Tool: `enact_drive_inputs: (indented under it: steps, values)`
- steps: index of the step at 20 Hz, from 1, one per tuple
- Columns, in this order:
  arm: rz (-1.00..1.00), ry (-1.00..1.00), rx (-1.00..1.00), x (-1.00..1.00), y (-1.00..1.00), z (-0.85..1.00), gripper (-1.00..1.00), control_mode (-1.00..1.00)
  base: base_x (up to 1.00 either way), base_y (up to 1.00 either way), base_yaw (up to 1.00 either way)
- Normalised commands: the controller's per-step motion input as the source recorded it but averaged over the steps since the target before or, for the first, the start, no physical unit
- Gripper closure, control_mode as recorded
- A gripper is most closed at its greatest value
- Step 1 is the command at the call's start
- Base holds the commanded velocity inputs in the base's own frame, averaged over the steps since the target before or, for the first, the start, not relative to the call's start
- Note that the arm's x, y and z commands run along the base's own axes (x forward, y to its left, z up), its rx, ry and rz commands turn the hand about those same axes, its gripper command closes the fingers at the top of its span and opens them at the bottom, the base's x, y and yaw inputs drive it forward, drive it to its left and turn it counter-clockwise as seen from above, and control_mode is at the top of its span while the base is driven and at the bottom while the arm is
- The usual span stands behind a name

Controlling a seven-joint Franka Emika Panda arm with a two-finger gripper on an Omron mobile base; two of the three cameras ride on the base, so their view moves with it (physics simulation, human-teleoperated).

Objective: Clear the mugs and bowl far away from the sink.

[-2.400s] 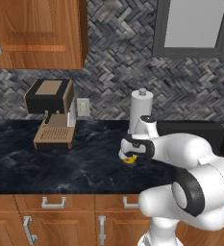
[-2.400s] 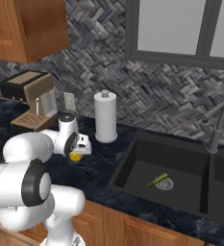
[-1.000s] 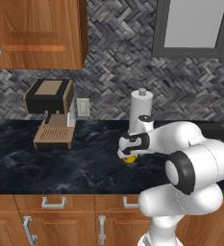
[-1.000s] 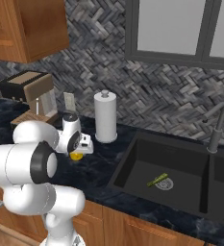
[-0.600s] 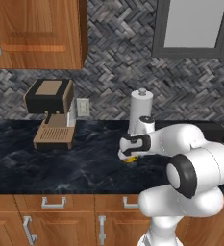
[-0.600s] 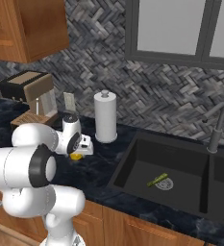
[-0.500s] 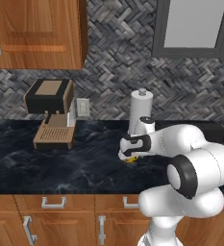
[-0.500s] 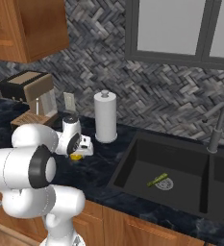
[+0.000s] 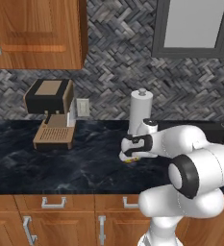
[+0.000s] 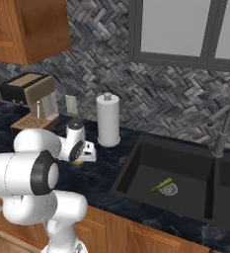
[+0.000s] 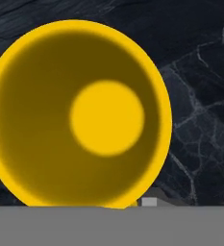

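A bright yellow mug (image 9: pixel 131 159) stands on the dark marble counter in front of the paper-towel roll, mostly covered by my hand. My gripper (image 9: pixel 130 153) points straight down onto it. The same mug (image 10: pixel 78 161) peeks out under the gripper (image 10: pixel 80 157) in the right base view. In the hand view I look straight into the mug (image 11: pixel 106 117), and one fingertip (image 11: pixel 150 201) shows beside it at the bottom edge; the jaws are still open. The black sink (image 10: pixel 136 173) lies to the right. The bowl is out of view.
A tall white paper-towel roll (image 9: pixel 140 113) stands just behind the hand. A coffee machine (image 9: pixel 51 113) sits at the back left. The grey faucet (image 10: pixel 220 131) rises behind the sink, and a small green item (image 10: pixel 161 184) lies by the drain. Bare counter stretches left of the mug.
The hand has come down lower over the yellow mug with the jaws still open. Nothing else has moved.
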Motion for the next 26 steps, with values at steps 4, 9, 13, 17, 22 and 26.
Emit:
enact_drive_inputs:
  steps: [4, 9, 13, 17, 22, 26]
  values:
    - [0.05, 0.02, 0.04, 0.11, 0.02, -0.16, 1.0, -1.0, 0.0, 0.0, 0.0]
    - [0.03, 0.01, 0.0, -0.11, 0.3, 0.02, 1.0, -1.0, 0.0, 0.0, 0.0]
    - [-0.04, 0.02, 0.0, -0.78, 0.04, 0.62, 1.0, -1.0, 0.0, 0.0, 0.0]
    - [-0.22, 0.06, 0.0, -0.6, 0.0, 0.87, 1.0, -1.0, 0.0, 0.0, 0.0]
    - [-0.3, 0.12, 0.0, -0.42, 0.0, 0.84, 1.0, -1.0, 0.0, 0.0, 0.0]
    - [-0.34, 0.21, 0.0, -0.37, 0.0, 0.89, 1.0, -1.0, 0.0, 0.0, 0.0]
